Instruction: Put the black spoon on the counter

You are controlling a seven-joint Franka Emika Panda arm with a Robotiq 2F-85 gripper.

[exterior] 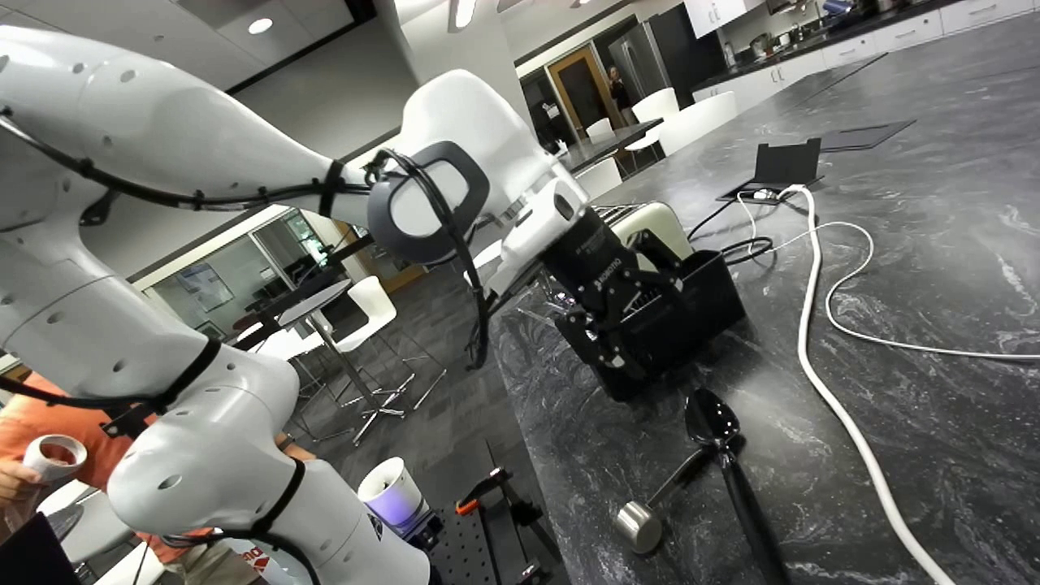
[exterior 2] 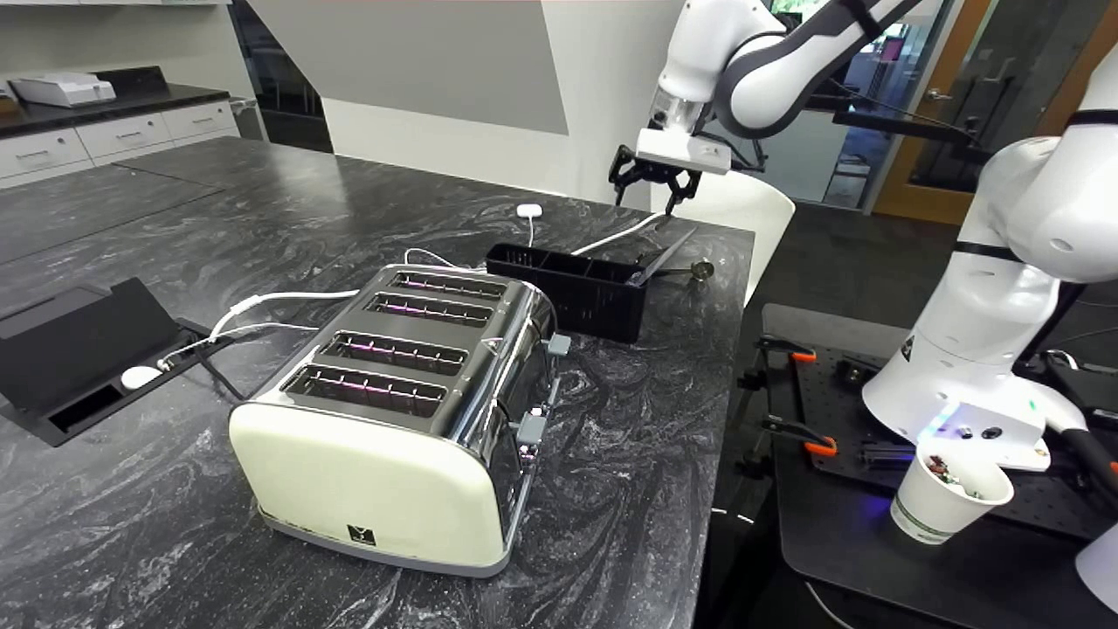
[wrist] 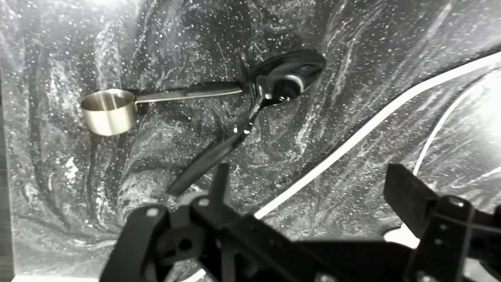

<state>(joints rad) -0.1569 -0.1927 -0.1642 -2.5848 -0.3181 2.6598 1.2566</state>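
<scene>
Retract from black spoon
It lies on the counter; your gripper is spread and empty: lift straight up, avoiding the white cable.

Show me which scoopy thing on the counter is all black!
The black spoon: it's black from end to end. The measuring scoop is shiny metal at one end.

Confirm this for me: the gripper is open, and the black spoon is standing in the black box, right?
Not quite: the black spoon is not in the black box; the wrist view shows it lying on the counter. The gripper is open, as you said.
</scene>
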